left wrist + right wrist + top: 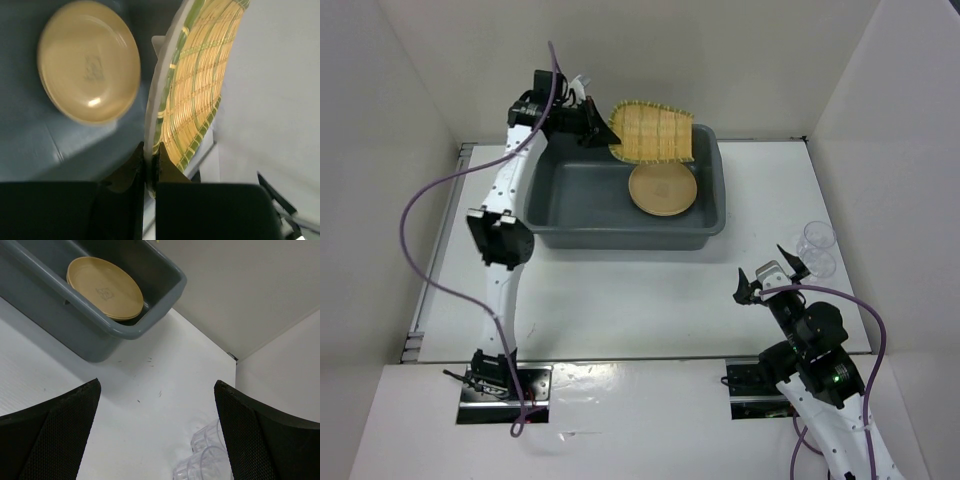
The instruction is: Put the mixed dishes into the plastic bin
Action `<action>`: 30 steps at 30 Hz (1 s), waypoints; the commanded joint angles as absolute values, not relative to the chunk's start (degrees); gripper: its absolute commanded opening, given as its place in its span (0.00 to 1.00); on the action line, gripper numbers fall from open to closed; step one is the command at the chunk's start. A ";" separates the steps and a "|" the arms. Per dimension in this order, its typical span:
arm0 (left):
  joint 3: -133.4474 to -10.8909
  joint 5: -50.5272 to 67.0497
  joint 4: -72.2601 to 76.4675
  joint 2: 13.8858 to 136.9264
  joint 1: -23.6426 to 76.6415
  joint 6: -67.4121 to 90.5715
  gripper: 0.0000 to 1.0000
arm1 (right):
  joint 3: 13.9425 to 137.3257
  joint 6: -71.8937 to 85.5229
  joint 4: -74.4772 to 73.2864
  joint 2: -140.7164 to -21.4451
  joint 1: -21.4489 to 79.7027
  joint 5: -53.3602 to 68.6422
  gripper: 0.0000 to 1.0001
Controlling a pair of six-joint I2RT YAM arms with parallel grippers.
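Observation:
My left gripper [603, 134] is shut on the rim of the yellow-green bamboo tray [654, 132] and holds it tilted on edge over the back of the dark grey plastic bin [560, 195]. The left wrist view shows the tray [192, 85] pinched between the fingers [131, 167]. A tan-orange plate [662, 188] lies inside the bin at the right; it also shows in the left wrist view [89, 60] and the right wrist view [104, 287]. Two clear cups [817, 247] stand at the table's right edge. My right gripper [770, 277] is open and empty, just left of the cups [202, 457].
White walls enclose the table at the back and sides. The bin's near wall [75, 325] faces the right arm. A purple cable [430, 210] loops left of the left arm.

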State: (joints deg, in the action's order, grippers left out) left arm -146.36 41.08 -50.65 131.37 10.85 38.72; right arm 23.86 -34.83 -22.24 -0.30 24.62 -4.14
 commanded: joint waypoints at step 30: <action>-179.38 48.51 -54.40 170.15 13.36 44.03 0.00 | 23.55 -34.10 -20.21 2.02 25.84 -5.54 0.98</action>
State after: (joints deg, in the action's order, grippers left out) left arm -177.05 43.90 -58.43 170.45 13.21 43.81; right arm 23.83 -34.57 -22.06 -0.30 25.17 -4.38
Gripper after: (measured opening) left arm 0.066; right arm 0.983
